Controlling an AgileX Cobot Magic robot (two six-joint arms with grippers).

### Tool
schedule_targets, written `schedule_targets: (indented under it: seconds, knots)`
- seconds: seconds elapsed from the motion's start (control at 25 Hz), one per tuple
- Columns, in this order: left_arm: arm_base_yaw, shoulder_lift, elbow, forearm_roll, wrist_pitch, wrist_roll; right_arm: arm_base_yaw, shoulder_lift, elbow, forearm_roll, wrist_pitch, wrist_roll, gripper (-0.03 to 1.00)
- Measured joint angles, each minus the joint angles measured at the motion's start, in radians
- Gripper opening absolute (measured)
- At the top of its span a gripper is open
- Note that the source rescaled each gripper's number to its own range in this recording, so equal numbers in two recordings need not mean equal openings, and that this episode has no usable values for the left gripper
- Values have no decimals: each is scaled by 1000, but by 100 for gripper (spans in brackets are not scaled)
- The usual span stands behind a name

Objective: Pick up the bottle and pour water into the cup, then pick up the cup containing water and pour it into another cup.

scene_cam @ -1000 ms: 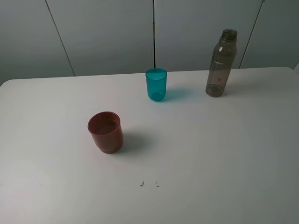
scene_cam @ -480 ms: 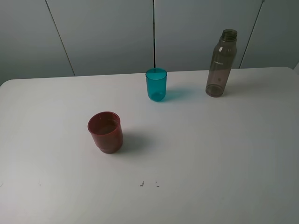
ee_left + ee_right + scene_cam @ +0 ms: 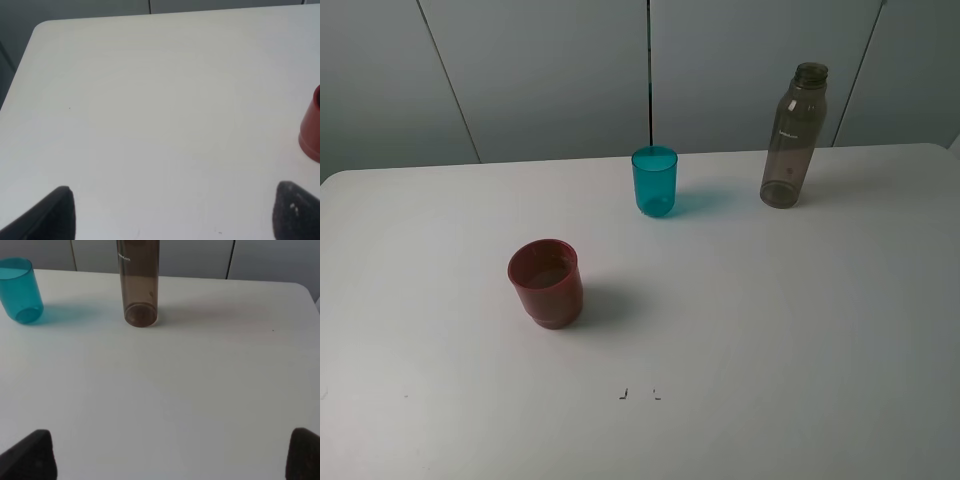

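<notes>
Surface: white matte table, rounded at its far corners, with a few tiny dark marks near the front edge.
Room: pale grey wall panels behind the table, split by thin dark seams.
Bottles, count one: tall slim translucent smoky grey-brown plastic bottle with a narrow threaded neck and small white print; it stands upright, uncapped, at the far right of the table.
Teal cups, count one: small translucent teal-blue plastic tumbler, slim and straight-sided, upright near the far edge at the middle, well apart from the bottle and to its left.
Red cups, count one: wide squat opaque dark red plastic cup with a stepped narrower base, upright, nearer the front and left of the tumbler, well apart from it.
My right pincer: spread wide, nothing between its two dark fingertips; it hovers over bare table, with the bottle and tumbler ahead of it.
My left pincer: also spread apart and empty, dark fingertips over bare table, the red cup showing only at the edge of my wrist view.
Contact: I touch none of the three vessels.
</notes>
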Motion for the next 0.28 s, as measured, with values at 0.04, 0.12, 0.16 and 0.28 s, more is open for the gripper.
schedule_targets:
  seconds: [0.04,0.12,0.16,0.28]
  knots:
    - [0,0,0,0,0,0,0,0,0,0,0,0,100]
    - [0,0,0,0,0,0,0,0,0,0,0,0,100]
    - [0,0,0,0,0,0,0,0,0,0,0,0,100]
    - [0,0,0,0,0,0,0,0,0,0,0,0,100]
